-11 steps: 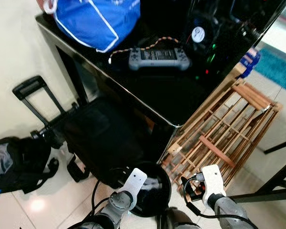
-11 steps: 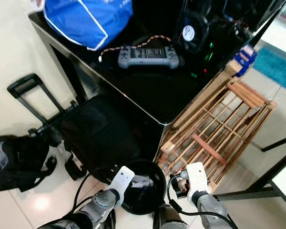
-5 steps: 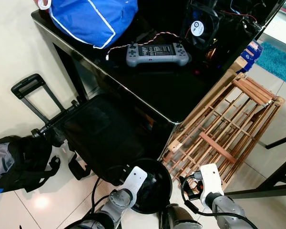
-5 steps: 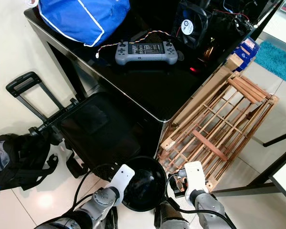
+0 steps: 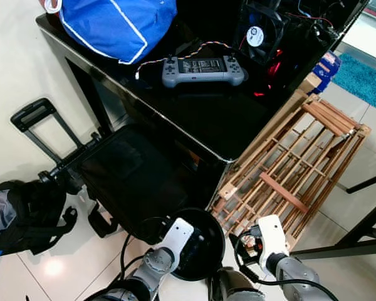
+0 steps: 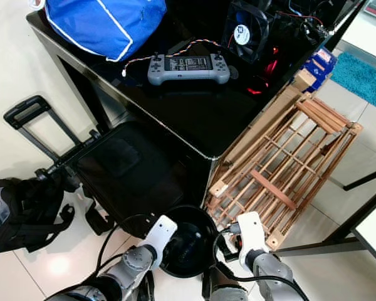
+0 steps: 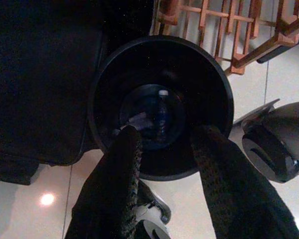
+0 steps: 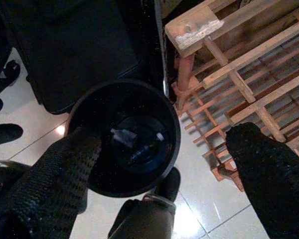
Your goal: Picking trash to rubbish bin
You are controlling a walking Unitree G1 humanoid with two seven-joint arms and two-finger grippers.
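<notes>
A round black rubbish bin (image 5: 218, 233) stands on the tiled floor just in front of me, between a black suitcase and a wooden rack. Inside the bin (image 7: 223, 89) lies a clear plastic bottle (image 7: 162, 117) with a pale scrap (image 7: 138, 120) beside it. My left gripper (image 7: 164, 147) hovers over the bin's near rim, open, with nothing between its fingers (image 7: 123, 169). My right gripper (image 8: 162, 147) hangs above the bin (image 8: 175, 124) from the other side, wide open and empty. Both wrists, left arm (image 5: 175, 237) and right arm (image 5: 271, 235), flank the bin.
A black suitcase (image 5: 128, 179) with a raised handle and a dark backpack (image 5: 22, 213) sit to the left. A wooden rack (image 5: 294, 169) leans on the right. Behind is a black table (image 5: 219, 128) with a blue bag (image 5: 116, 25), a controller (image 5: 203, 69) and a fan (image 5: 257, 34).
The camera has shifted a little. My right wrist has edged slightly left, closer to the bin. A red glow now shows on the table's electronics. Left arm holds its place.
</notes>
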